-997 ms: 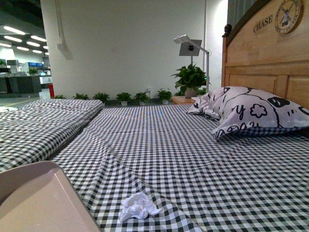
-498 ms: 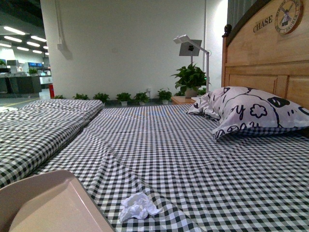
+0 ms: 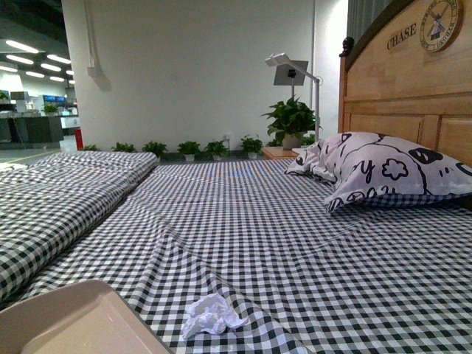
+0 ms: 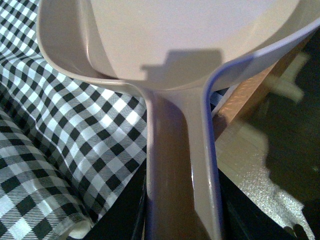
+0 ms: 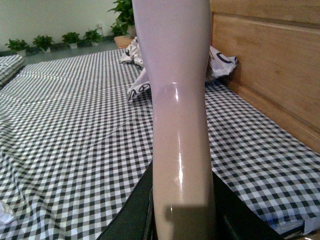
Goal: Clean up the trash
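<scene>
Softly crumpled tissue (image 3: 212, 315), left end effector (image 4: 182, 212) gripping dustpan (image 4: 190, 40), right end effector (image 5: 182, 216) gripping handle (image 5: 175, 100)

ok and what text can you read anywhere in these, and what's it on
"CHASE": on the wooden headboard, upper part.
Round windmill emblem on the same headboard: its rim lettering is too small to read.
Pillow: letter-like cartoon print, no word readable.
Both wrist views: no text.
</scene>
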Tool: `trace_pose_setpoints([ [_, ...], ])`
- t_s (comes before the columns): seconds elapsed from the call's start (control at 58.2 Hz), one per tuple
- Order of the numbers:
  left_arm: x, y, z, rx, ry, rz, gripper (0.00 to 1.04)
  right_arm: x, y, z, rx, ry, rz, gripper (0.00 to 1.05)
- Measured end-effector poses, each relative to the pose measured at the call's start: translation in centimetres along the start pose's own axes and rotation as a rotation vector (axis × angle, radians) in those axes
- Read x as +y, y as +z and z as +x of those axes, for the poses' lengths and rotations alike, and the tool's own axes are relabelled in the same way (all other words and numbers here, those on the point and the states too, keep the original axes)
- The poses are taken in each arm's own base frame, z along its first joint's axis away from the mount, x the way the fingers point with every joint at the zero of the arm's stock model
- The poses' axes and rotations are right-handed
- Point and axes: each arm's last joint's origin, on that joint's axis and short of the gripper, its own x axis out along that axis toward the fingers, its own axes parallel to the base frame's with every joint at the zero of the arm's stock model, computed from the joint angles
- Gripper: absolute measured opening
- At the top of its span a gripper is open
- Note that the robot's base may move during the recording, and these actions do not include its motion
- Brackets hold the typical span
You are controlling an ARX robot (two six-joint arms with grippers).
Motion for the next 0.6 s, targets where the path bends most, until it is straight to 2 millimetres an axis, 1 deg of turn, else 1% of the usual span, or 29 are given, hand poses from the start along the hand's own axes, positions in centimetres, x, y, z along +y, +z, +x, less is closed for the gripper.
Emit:
trace_pose_setpoints([
  [0.206, -0.3, -0.3, 0.5, 0.026, -0.045, -0.013, 0.28, 0.0, 0.0, 0.0, 0.000, 0.000, 0.000, 0.20],
  [0.413, 0.5, 0.6, 0.9, 0.039, -0.060, 0.002, 0.28, 0.0, 0.0, 0.0, 0.000, 0.000, 0.000, 0.20],
  [0.602, 0.6, 0.9, 1.2, 0.048, -0.066, 0.015, 0.28, 0.0, 0.0, 0.0, 0.000, 0.000, 0.000, 0.20],
])
